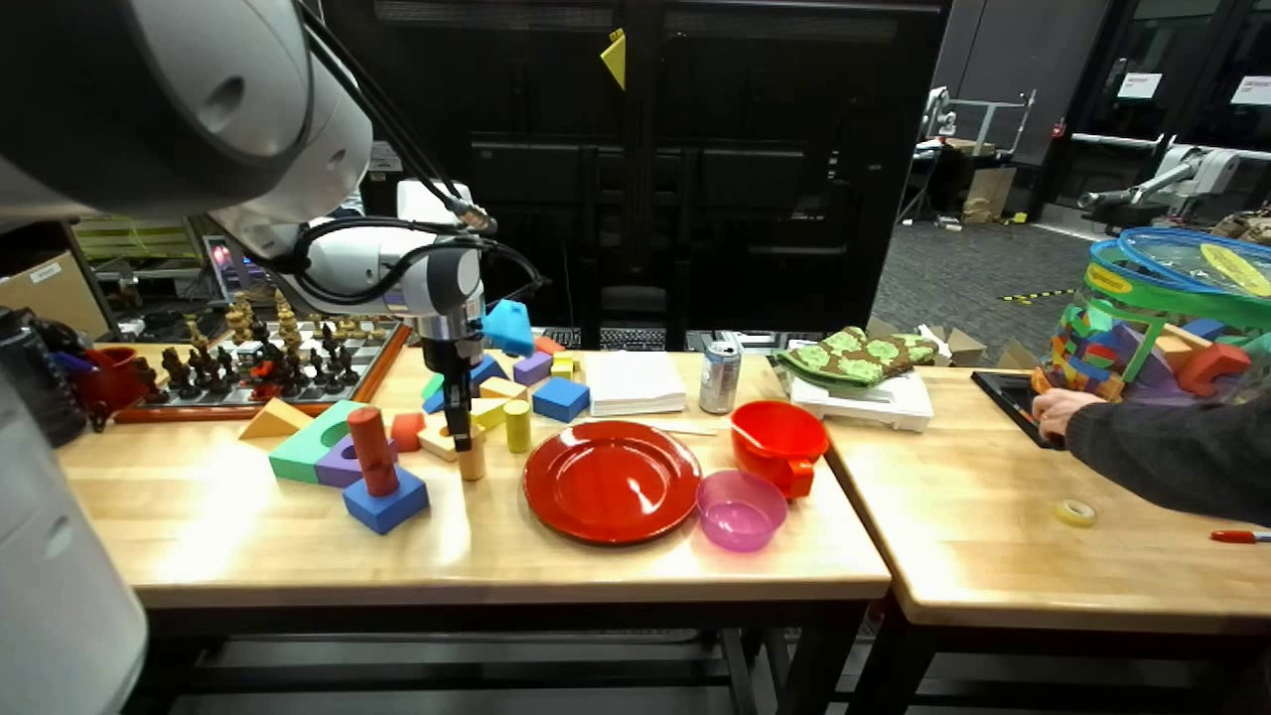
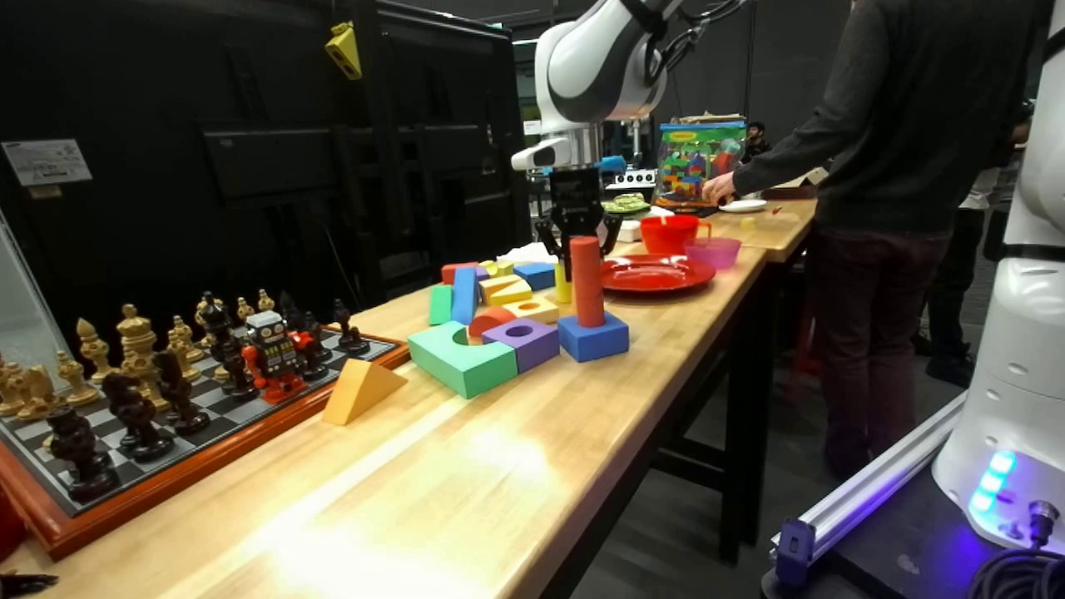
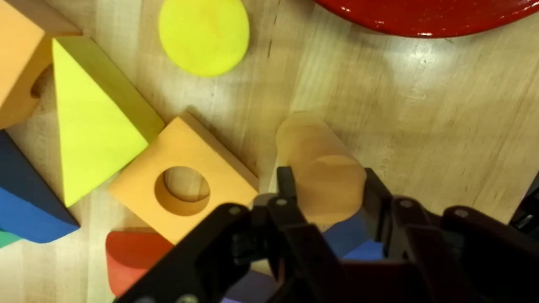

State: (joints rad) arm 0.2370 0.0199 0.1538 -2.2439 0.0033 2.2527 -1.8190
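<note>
checking the grip: how do the jaws stand?

closed on the orange cylinder (image 3: 332, 189), a finger against either side. upright in an exterior view; whether its foot touches the worktop (image 1: 298, 551), cannot tell.

neighbours in the wrist view, clock centred on the cylinder?

nine o'clock, just beside: square orange block with a round hole (image 3: 183, 151). eleven o'clock, apart: round yellow block (image 3: 204, 38). one o'clock: edge of the red plate (image 3: 425, 19).

same clock, exterior view?

eight o'clock: blue block (image 1: 387, 508), red column (image 1: 372, 452) upright on it. three o'clock: red plate, then the pink bowl (image 1: 740, 511) beyond. ten o'clock, well apart: chessboard (image 1: 385, 365).
</note>
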